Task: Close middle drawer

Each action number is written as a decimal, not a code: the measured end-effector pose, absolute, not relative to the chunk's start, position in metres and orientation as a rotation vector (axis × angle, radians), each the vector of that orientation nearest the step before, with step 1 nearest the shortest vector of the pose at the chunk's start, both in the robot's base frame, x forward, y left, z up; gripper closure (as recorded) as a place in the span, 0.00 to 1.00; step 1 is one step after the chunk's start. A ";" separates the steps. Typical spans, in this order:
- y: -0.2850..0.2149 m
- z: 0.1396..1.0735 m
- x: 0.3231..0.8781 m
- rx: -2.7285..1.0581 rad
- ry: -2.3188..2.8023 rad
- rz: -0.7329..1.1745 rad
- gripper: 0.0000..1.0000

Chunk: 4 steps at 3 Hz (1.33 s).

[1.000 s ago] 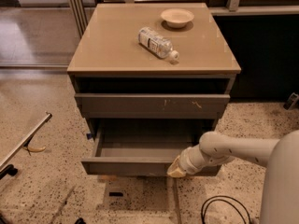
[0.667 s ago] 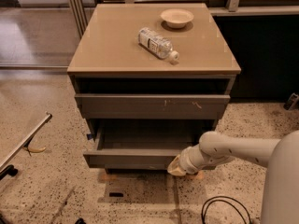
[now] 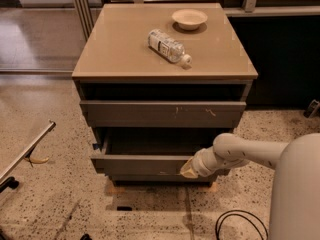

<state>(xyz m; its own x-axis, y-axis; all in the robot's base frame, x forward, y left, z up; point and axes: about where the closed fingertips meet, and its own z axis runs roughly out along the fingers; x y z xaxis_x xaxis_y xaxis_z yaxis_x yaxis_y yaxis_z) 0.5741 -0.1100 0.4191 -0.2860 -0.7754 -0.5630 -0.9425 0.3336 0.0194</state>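
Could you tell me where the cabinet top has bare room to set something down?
The top is bare left of the bottle and along the front edge. It is crowded at the back right, around the bowl. The gripper is low, at the middle drawer front.

At lower centre of the frame the middle drawer point(image 3: 140, 164) stood partly pulled out of the cabinet point(image 3: 125, 54). The gripper point(image 3: 188, 169) sat against the right part of its slim front (the arm reached in from the lower right). On the cabinet top a bottle point(image 3: 169, 46) lay on its side, with a bowl point(image 3: 189, 19) near the far edge.
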 end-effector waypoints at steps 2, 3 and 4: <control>-0.114 0.422 0.602 -1.440 2.169 0.469 0.59; -0.118 0.425 0.619 -1.386 2.180 0.474 0.36; -0.122 0.426 0.625 -1.353 2.188 0.482 0.12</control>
